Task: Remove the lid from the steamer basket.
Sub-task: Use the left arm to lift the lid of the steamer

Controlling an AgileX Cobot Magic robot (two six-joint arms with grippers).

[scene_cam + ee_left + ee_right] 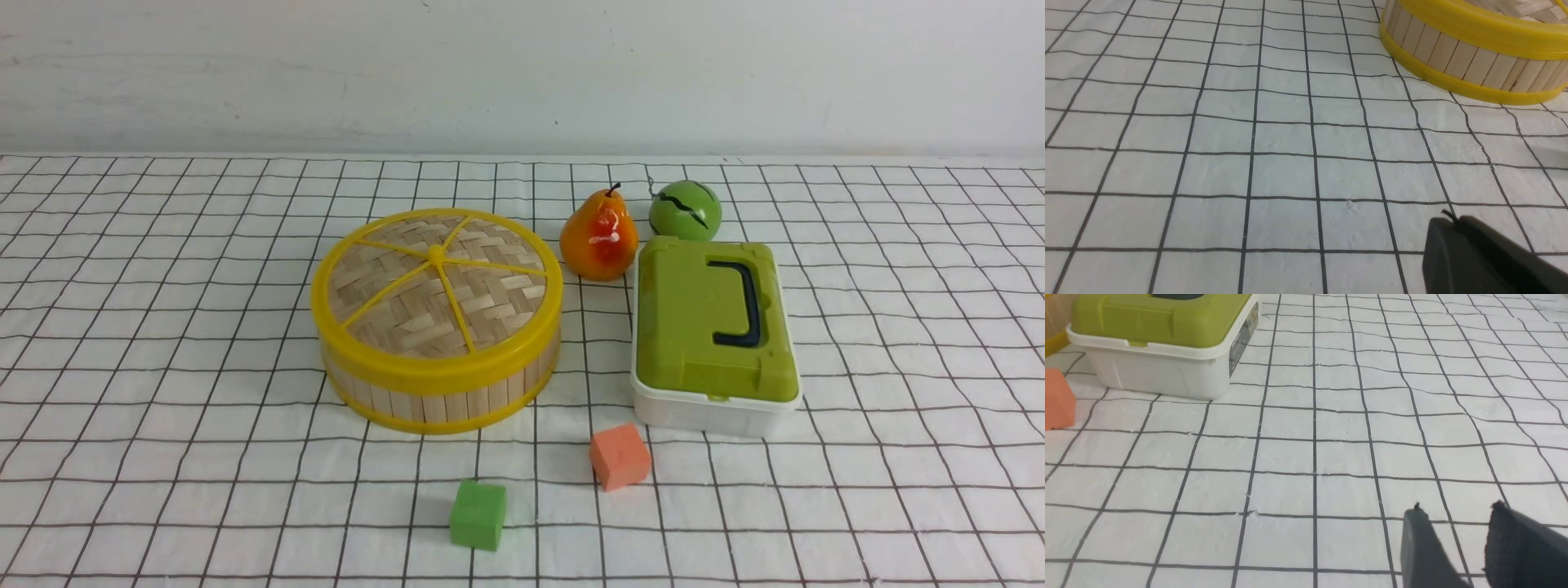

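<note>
Green-lidded white box: ahead of the right gripper.
Orange block: ahead of the right gripper, near the box.

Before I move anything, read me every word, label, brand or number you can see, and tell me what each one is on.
No text can be read anywhere.
The side of the white box bears a dark patterned patch; it is too small and blurred to tell whether it holds any words.
</note>
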